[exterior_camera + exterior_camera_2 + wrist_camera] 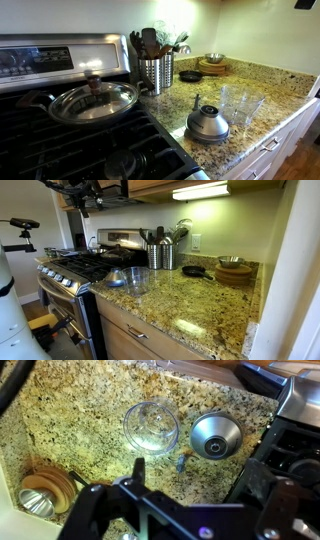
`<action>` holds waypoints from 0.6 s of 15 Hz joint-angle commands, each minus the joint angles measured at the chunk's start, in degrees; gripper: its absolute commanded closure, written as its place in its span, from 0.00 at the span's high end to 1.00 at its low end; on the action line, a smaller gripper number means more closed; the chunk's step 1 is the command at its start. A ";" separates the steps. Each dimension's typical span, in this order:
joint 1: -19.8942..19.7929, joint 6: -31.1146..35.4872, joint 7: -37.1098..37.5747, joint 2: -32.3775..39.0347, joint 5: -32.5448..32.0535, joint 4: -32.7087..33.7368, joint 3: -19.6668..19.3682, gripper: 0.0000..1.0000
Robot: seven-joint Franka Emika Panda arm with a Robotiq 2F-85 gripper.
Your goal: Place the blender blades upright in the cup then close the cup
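The cup [152, 426] is a clear, wide plastic cup standing upright and empty on the granite counter; it also shows in both exterior views [240, 103] [137, 278]. A silver blender motor base [215, 436] rests beside it [207, 124] [117, 278]. A small bluish-grey piece, likely the blender blades [181, 461], lies on the counter between cup and motor base. My gripper [196, 466] hangs high above these, open, with nothing between its fingers. In an exterior view the arm [90, 192] is up near the top.
A gas stove [60, 135] with a glass-lidded pan [93, 100] borders the counter. A perforated steel utensil holder [155, 72], a black skillet [190, 75] and stacked wooden plates with a metal bowl [213, 62] [45, 495] stand near the wall. The counter edge [270, 140] lies close to the blender motor base.
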 commanded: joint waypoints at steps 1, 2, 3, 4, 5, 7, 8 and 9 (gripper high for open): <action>1.27 -0.20 0.78 0.39 -0.82 0.19 -0.87 1.00; 1.36 0.44 0.41 0.86 -0.59 0.03 -1.15 1.00; 1.22 1.42 0.45 1.48 -0.46 -0.20 -1.32 1.00; 0.75 1.99 0.72 2.61 -0.70 -0.19 -1.27 1.00; 0.57 3.17 0.56 3.90 -0.76 -0.37 -1.42 1.00; 0.24 6.17 0.86 6.81 -0.83 -0.81 -1.53 1.00; 0.02 8.51 1.13 8.71 -1.09 -1.14 -1.44 1.00; -0.03 10.78 1.05 10.59 -1.23 -1.36 -1.54 1.00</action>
